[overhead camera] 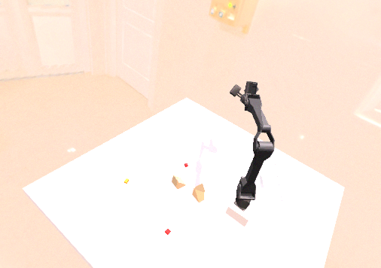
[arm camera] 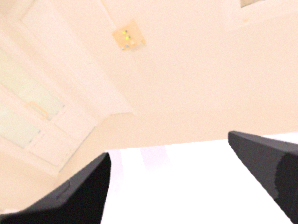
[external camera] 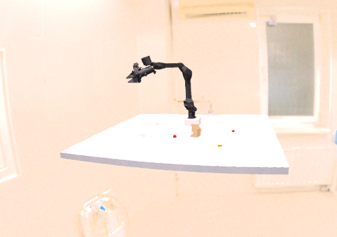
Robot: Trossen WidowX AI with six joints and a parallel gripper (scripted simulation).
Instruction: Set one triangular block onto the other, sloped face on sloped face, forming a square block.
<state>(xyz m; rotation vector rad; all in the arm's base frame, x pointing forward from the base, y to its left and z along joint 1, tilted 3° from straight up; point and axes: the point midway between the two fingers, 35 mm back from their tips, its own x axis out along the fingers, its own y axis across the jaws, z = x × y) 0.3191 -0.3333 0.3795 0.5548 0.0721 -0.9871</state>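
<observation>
Two tan triangular blocks lie apart on the white table [overhead camera: 86, 185] [external camera: 140, 157]. One block [overhead camera: 178, 181] is to the left, the other block [overhead camera: 199, 193] just right of it and nearer the arm's base. In the exterior view they overlap as one tan shape [external camera: 196, 131] in front of the base. My gripper [overhead camera: 241, 92] [external camera: 130, 78] [arm camera: 170, 147] is open and empty, raised high above the table and far from both blocks. The wrist view shows only the two dark fingers, the table's far part and the room behind it.
Two small red cubes [overhead camera: 186, 165] [overhead camera: 167, 231] and a small yellow cube [overhead camera: 126, 181] lie scattered on the table around the blocks. The arm's base [overhead camera: 245, 200] [external camera: 192, 121] stands right of the blocks. The table edges are well above the floor.
</observation>
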